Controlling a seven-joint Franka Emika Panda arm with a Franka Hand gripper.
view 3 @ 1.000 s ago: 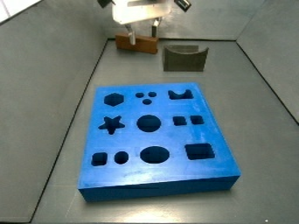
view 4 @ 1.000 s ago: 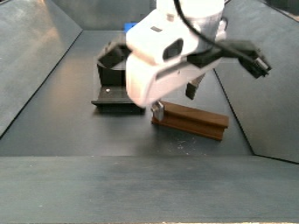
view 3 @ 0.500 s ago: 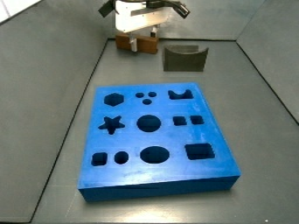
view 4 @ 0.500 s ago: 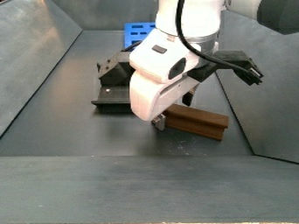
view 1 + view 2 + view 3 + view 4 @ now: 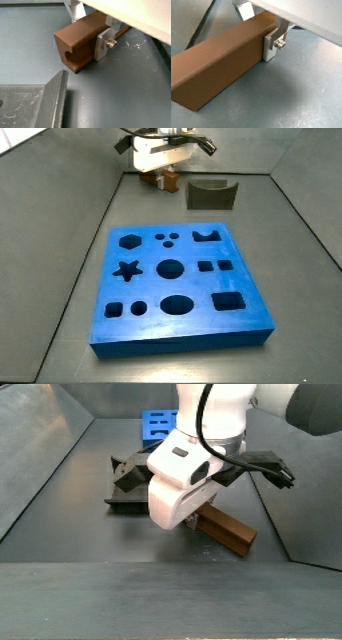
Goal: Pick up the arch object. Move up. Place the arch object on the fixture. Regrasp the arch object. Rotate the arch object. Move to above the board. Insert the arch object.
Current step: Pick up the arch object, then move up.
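Observation:
The arch object [image 5: 75, 44] is an orange-brown long block with a rounded notch in its end face. My gripper [image 5: 85, 30] is shut on it, with the silver fingers [image 5: 101, 46] pressed against its two long sides. In both wrist views the block [image 5: 218, 70] runs out from between the plates. In a side view the block [image 5: 229, 532] slants below the white gripper [image 5: 195, 509], near the floor. The dark fixture [image 5: 210, 195] stands to the left of the gripper [image 5: 166, 172], apart from it. The blue board [image 5: 181, 278] with shaped holes lies nearer the camera.
Grey sloping walls [image 5: 80, 198] enclose the floor on both sides. A grey metal edge, apparently the fixture [image 5: 33, 105], lies close beside the block's notched end. In a side view the fixture [image 5: 130, 476] and the board [image 5: 159, 422] sit behind the arm.
The gripper has come down around the arch object and closed on it. The block, which lay flat and broadside in a side view, now slants with one end turned toward the camera.

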